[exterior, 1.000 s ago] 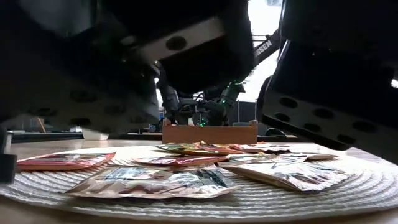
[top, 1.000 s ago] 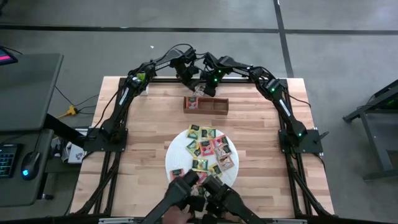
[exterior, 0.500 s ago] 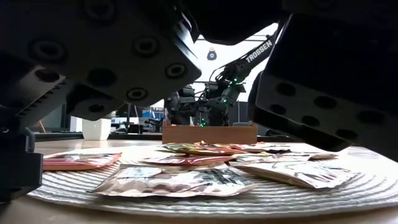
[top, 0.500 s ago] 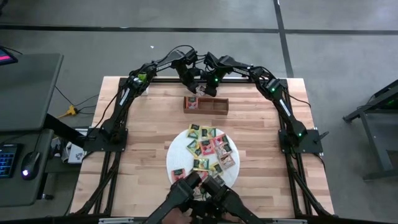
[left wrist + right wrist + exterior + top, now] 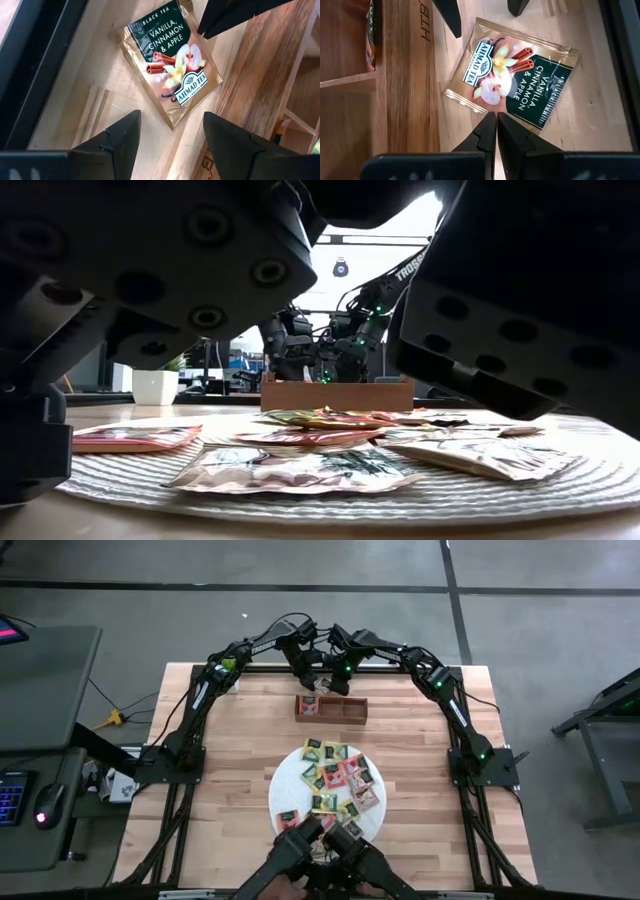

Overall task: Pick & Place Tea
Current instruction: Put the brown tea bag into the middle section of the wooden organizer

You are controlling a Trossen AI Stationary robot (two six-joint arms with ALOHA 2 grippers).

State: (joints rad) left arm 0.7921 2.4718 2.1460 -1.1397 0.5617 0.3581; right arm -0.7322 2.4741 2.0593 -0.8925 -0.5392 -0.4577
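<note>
Left gripper moved slightly; tea packet [image 5: 169, 67] behind tray [image 5: 331, 708], partly hidden overhead.

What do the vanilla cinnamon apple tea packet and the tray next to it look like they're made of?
Tea packet: probably foil-lined paper or film; glossy gold with bright glare and crimped edges. Tray: wood with a smooth finish; brown grain streaks and branded lettering show on its wall.
</note>
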